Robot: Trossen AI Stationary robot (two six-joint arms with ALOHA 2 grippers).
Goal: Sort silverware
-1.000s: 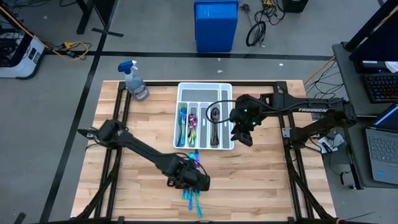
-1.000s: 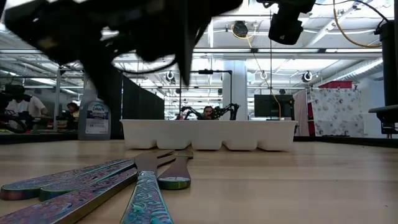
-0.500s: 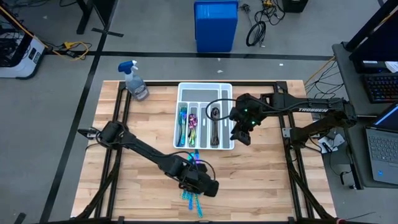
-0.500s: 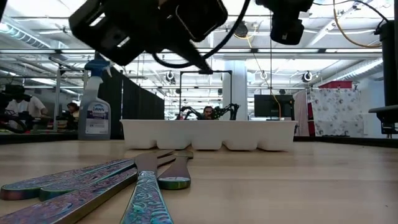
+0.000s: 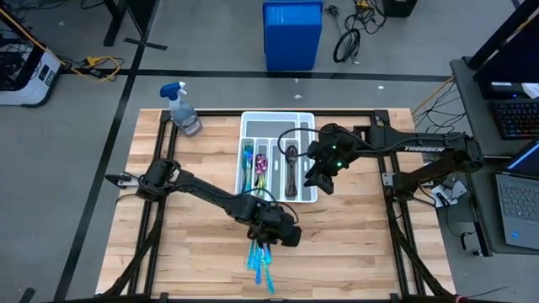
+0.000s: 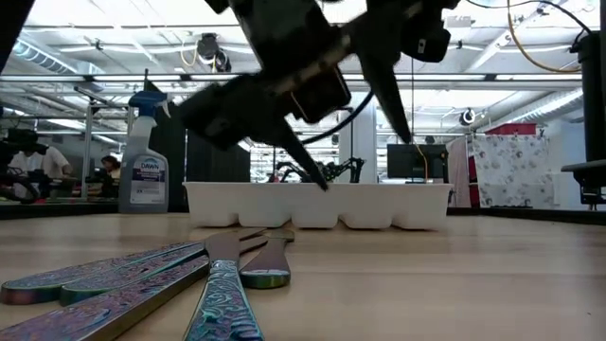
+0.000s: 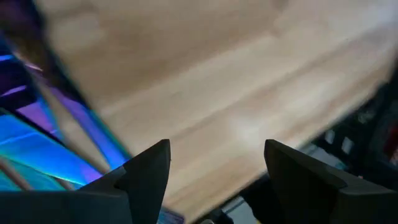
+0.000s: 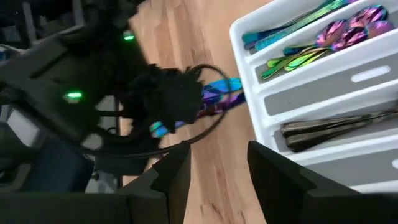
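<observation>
Loose silverware [image 5: 261,261], blue and purple pieces, lies in a pile on the wood near the table's front edge; the low view shows it flat on the tabletop [image 6: 189,275]. More pieces lie in the white tray [image 5: 306,126]: teal forks [image 8: 292,28], rainbow spoons [image 8: 329,43], dark spoons [image 8: 323,134]. My left gripper [image 5: 289,237] hangs open just to the right of the pile, with only bare wood between its fingers [image 7: 217,180]. My right gripper [image 5: 320,181] hovers open over the tray's near right corner [image 8: 217,174].
A spray bottle [image 5: 182,109] stands at the table's far left corner. Black frame rails [image 5: 396,244] run along the table's sides. Bare wood lies to the left and right of the pile.
My left gripper has swung from over the pile toward the table's right and far side, rolling its wrist as it went. It stays open and holds nothing. The pile has not moved.
</observation>
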